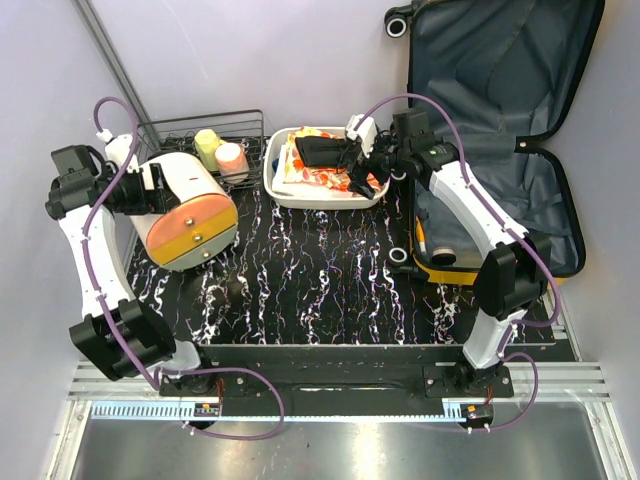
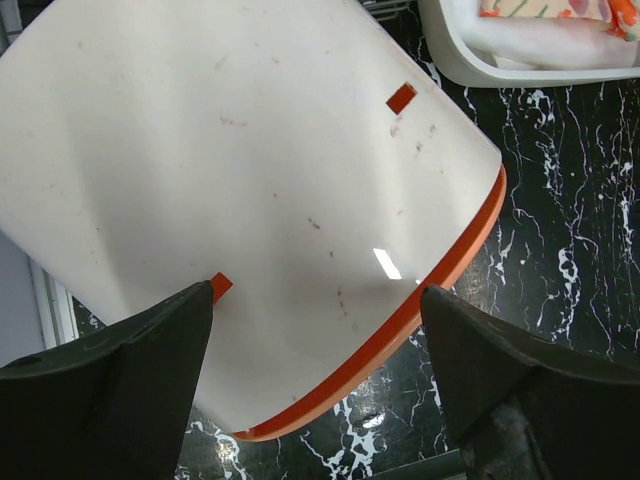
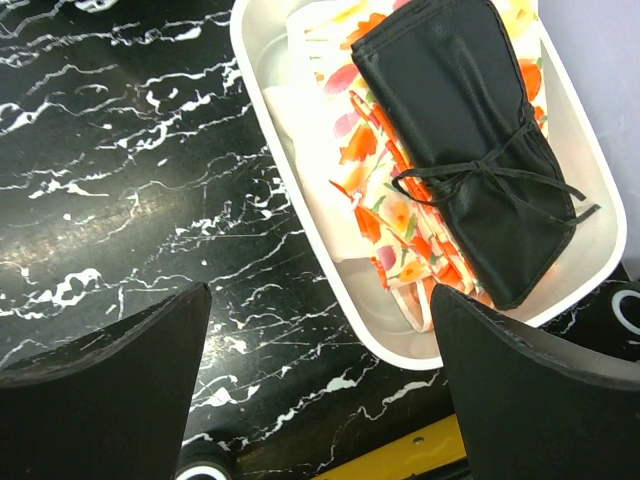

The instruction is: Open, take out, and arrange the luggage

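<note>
Right jaws wide above white tray (image 3: 335,290)

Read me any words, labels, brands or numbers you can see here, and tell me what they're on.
No readable text anywhere.
Two tags near the front edge: too small to read.
The open luggage, round container, white tray and black roll show no lettering.

- Walls (image 1: 250,50): plain pale lilac-grey, at back + both sides.
- Strut (image 1: 108,55): thin grey metal, slants across back-left corner.
- Tabletop (image 1: 320,270): glossy black w/ white marble veins.
- Rail (image 1: 340,400): silver alu profile along near edge, black plate just behind it.
- Sheet (image 1: 330,450): brushed steel, in front of rail.
- Light: soft, even; faint sheen on tabletop in rt wrist view.
</note>
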`<state>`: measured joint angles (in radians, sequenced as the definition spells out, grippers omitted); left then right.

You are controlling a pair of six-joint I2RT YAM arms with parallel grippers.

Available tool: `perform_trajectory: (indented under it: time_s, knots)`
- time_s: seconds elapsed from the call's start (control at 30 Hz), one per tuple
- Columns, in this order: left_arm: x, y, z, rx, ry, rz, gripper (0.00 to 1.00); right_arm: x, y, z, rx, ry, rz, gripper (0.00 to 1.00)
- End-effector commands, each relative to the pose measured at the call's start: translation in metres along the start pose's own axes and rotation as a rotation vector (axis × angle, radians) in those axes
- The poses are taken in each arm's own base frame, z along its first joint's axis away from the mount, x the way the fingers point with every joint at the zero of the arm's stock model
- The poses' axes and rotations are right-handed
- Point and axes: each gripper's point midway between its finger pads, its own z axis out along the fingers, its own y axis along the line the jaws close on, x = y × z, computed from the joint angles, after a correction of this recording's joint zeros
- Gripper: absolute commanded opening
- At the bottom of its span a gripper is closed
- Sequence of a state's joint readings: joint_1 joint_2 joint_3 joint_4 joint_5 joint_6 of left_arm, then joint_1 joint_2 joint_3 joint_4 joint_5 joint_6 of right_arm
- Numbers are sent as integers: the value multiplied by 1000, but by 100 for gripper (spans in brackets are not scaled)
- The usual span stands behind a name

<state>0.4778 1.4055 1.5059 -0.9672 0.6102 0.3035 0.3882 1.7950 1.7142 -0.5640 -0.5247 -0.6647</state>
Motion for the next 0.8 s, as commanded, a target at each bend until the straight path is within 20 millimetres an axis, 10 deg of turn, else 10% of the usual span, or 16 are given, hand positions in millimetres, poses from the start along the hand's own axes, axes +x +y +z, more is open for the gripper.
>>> perform_trajectory:
  time_s: [0.0,0.23,0.5,0.77]
  knots:
    - [57,-59,-2,204,217,-166,88,-29,2,-5,-19,-74,45,100]
    - [4,-85,-33,239,94,-97,89,-32,13,-8,-51,-90,117,100]
    - [-88,-7,-32,29,-64,16,96,-34,31,-13,-115,-109,219,100]
    - [-60,30,23,42,57,-35,91,-32,66,-5,-228,-128,363,95]
